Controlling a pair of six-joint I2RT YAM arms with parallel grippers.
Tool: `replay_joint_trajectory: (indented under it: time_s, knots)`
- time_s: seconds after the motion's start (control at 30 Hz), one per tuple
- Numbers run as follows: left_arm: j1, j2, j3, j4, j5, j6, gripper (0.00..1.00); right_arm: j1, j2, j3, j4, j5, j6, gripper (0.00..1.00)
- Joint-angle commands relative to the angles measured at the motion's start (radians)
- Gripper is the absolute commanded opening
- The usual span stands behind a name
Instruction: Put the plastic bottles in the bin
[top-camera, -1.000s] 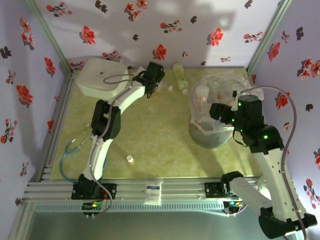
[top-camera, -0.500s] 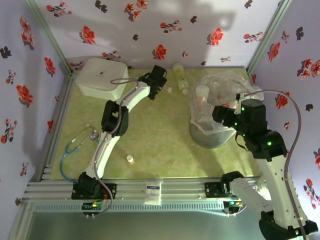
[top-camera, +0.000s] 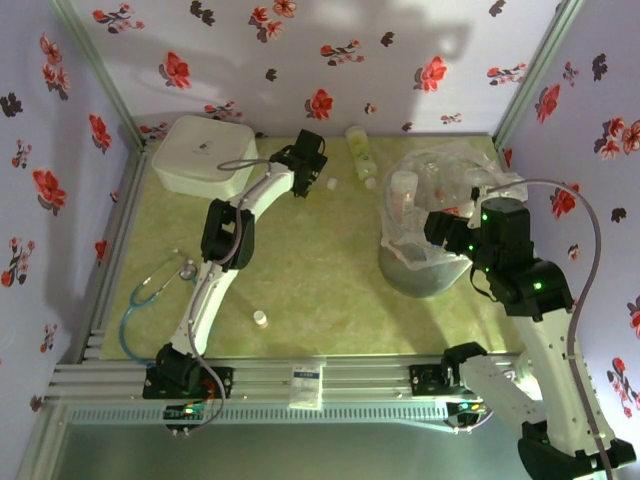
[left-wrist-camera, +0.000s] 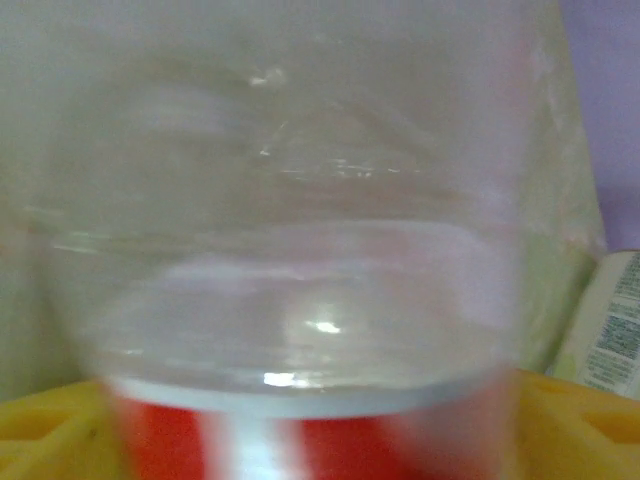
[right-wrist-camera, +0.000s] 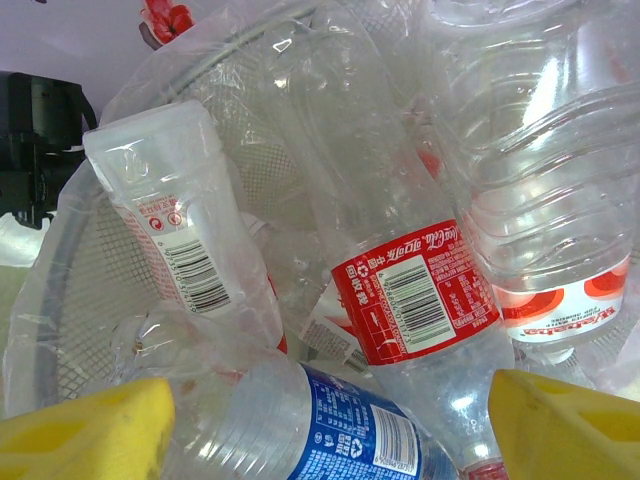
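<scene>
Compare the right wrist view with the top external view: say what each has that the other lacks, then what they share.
Right wrist: readable barcodes on the red-labelled bottle and the blue-labelled bottle, with the open right claw over them. Top external: the white lidded box, the stethoscope, the left claw near the back wall, and a pale bottle lying outside the bin. Shared: the bag-lined bin with bottles inside.

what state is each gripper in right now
left gripper: fingers on either side of a clear red-label bottle; cannot tell if it is gripped.
right gripper: open, holding nothing, above the bin.
</scene>
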Motion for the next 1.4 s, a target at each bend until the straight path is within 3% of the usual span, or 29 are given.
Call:
replay_joint_trajectory:
  time_s: [0.0,0.17,0.3,0.53,0.7,0.8,0.87,1.0,1.13,1.37]
  knots:
    - [0.010,0.032,-0.031,0.002,0.032,-0.006,0.76,-0.003,-0.003,-0.002,-0.002,0.018,-0.006,0.83]
    - [0.013,-0.045,-0.140,0.050,0.015,0.030,0.64,-0.003,-0.015,0.010,-0.011,0.032,-0.005,0.83]
    - [0.012,-0.141,-0.253,0.100,0.003,0.103,0.61,-0.002,-0.027,0.023,0.008,0.030,0.005,0.83]
    - [-0.002,-0.463,-0.626,0.335,0.001,0.402,0.54,-0.004,0.006,0.107,0.051,-0.056,0.033,0.82]
    - [-0.011,-0.717,-0.929,0.522,0.147,0.624,0.42,-0.001,0.091,0.161,0.120,-0.215,0.071,0.83]
    - [-0.015,-0.859,-1.078,0.554,0.248,0.742,0.41,0.008,0.146,0.168,0.204,-0.332,0.122,0.84]
    - [-0.020,-0.954,-1.167,0.555,0.302,0.814,0.33,0.035,0.182,0.174,0.272,-0.372,0.158,0.86]
    - [-0.032,-1.136,-1.328,0.574,0.437,0.919,0.25,0.150,0.271,0.213,0.357,-0.309,0.184,0.89]
    - [-0.066,-1.287,-1.437,0.535,0.457,0.988,0.14,0.233,0.401,0.297,0.381,-0.298,0.193,0.89]
    - [-0.108,-1.436,-1.503,0.518,0.587,1.060,0.00,0.288,0.587,0.379,0.433,-0.338,0.227,0.85]
